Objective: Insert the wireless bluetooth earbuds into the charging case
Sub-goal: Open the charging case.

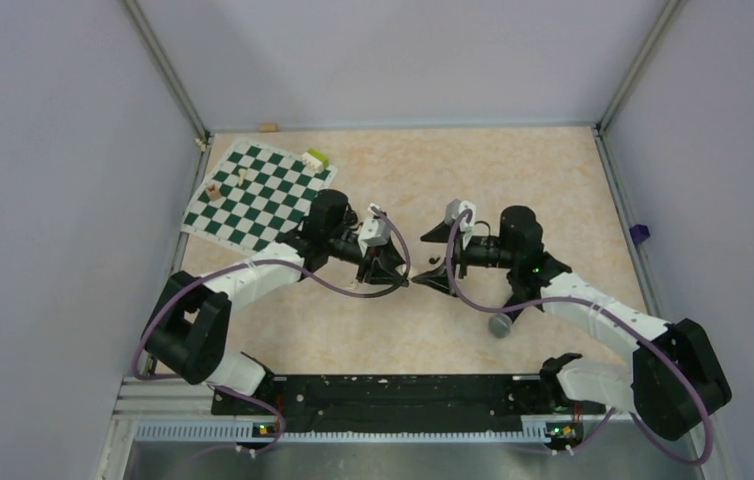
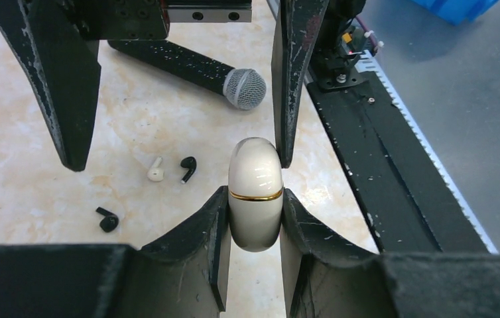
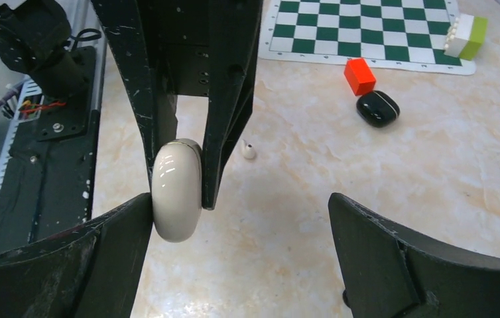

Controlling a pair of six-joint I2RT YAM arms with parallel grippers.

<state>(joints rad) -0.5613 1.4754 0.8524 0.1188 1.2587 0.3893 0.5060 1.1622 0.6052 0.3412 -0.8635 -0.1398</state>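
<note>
The black glossy charging case (image 3: pixel 377 108) lies on the table beside an orange-red block (image 3: pixel 359 75), apart from both grippers. Two black earbuds (image 2: pixel 107 219) (image 2: pixel 187 168) lie on the table below the grippers, with a white earbud (image 2: pixel 155 171) between them. My left gripper (image 2: pixel 254 197) is shut on a cream-white rounded object (image 2: pixel 254 192) with a gold band, held above the table. My right gripper (image 3: pixel 241 205) faces it with its jaws wide open. One of its fingers (image 3: pixel 118 228) touches the cream-white object (image 3: pixel 176 192); the other stands far off.
A black microphone (image 2: pixel 194 66) with a grey head lies near the right arm's base. A green-and-white chessboard (image 1: pixel 258 192) with small pieces and a green-white block (image 3: pixel 466 36) fills the far left. A black rail (image 2: pixel 380 165) runs along the near edge.
</note>
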